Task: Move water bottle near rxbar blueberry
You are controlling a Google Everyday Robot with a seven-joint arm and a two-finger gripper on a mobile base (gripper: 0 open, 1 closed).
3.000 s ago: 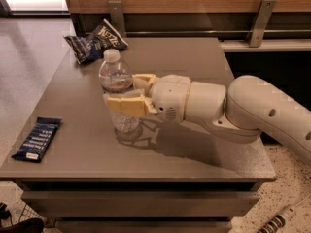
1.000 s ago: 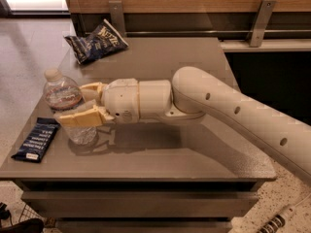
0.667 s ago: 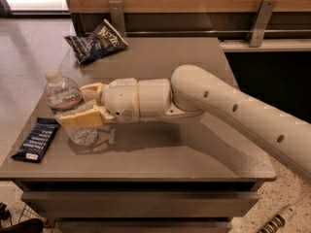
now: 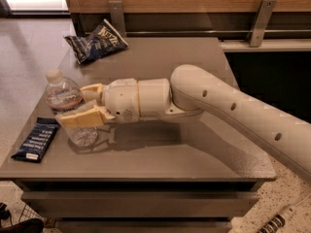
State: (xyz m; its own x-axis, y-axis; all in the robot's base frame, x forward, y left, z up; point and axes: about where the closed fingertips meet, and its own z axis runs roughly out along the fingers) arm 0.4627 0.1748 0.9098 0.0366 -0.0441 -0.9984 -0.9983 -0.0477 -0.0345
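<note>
The water bottle (image 4: pixel 62 94), clear with a white cap and a red-and-white label band, stands upright near the table's left edge. My gripper (image 4: pixel 76 106) reaches in from the right and is opening around the bottle, one tan finger (image 4: pixel 85 118) in front of it and one behind. The rxbar blueberry (image 4: pixel 36 139), a flat dark navy bar with white text, lies at the table's front left corner, just left of the bottle's base with a small gap between them.
A puffy blue chip bag (image 4: pixel 96 42) lies at the table's back left. The grey table (image 4: pixel 194 159) has edges close on the left and front. A wooden wall with metal brackets runs behind. My arm spans the table's middle.
Since 3 s ago the gripper has carried the bottle from the table's middle to the left, beside the bar. Over the last second nothing visibly moved.
</note>
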